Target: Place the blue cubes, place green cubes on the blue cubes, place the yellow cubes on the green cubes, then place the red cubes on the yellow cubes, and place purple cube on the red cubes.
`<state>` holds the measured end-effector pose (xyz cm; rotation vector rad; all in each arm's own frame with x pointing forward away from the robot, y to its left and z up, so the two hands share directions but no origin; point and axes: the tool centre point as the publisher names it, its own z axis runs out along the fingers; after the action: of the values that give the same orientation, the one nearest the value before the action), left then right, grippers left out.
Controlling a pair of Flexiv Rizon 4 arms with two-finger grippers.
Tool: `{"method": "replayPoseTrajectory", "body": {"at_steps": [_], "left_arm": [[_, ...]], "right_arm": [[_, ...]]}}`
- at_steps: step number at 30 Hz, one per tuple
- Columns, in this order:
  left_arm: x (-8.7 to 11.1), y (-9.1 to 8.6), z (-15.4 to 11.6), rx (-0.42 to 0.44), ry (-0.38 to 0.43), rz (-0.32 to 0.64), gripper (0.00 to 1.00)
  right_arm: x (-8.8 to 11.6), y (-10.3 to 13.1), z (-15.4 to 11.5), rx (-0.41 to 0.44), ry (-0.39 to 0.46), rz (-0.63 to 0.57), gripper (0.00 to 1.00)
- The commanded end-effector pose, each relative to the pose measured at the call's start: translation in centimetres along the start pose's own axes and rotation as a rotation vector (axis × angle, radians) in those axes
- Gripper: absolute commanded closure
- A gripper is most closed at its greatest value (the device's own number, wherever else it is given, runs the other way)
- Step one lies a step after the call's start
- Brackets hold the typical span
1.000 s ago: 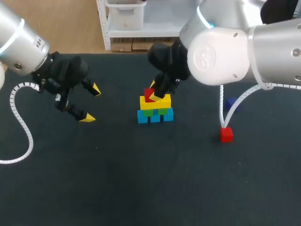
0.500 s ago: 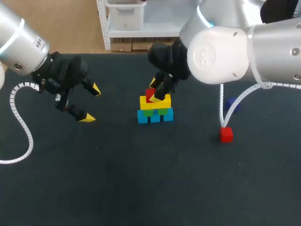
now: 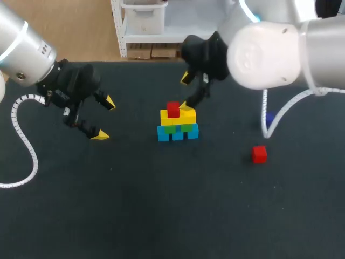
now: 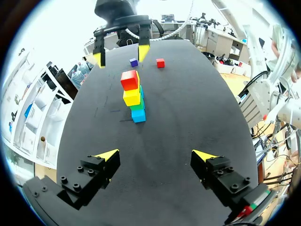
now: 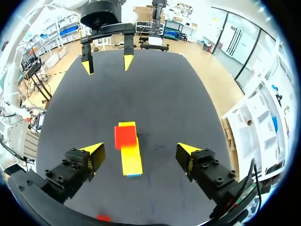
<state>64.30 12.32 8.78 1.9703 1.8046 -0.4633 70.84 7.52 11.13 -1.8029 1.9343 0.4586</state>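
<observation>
Red cube (image 4: 130, 80) tops stack (image 4: 136, 104), ahead of wide-spread left gripper (image 4: 155, 154).

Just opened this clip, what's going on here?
The right arm is stacking cubes mid-table: blue cubes at the base, green cubes, then yellow cubes, one red cube on top. The right pincer hangs open just above it, holding nothing. The left pincer is open too, off to the side. A second red cube and the purple cube lie loose.

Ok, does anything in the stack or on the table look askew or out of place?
Nothing is fallen or damaged. The top red cube sits at one end of the yellow cubes, not centred, so the stack looks lopsided. A second red cube lies alone on the table, apart from the stack.
</observation>
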Motion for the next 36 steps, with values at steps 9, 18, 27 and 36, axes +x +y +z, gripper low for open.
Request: {"method": "replayPoseTrajectory", "body": {"at_steps": [9,18,27,36], "left_arm": [[0.1,-0.1,0.0,-0.002,-0.003,0.003,0.00],[0.1,-0.1,0.0,-0.002,-0.003,0.003,0.00],[0.1,-0.1,0.0,-0.002,-0.003,0.003,0.00],[0.1,-0.1,0.0,-0.002,-0.003,0.003,0.00]], "right_arm": [[5.8,3.3,-7.5,0.061,-0.007,-0.020,0.00],[10.8,7.2,-9.4,0.056,0.016,-0.020,0.00],[14.6,10.1,-9.3,0.027,0.036,-0.023,0.00],[18.2,11.1,-8.1,0.018,0.047,-0.035,0.00]]}}
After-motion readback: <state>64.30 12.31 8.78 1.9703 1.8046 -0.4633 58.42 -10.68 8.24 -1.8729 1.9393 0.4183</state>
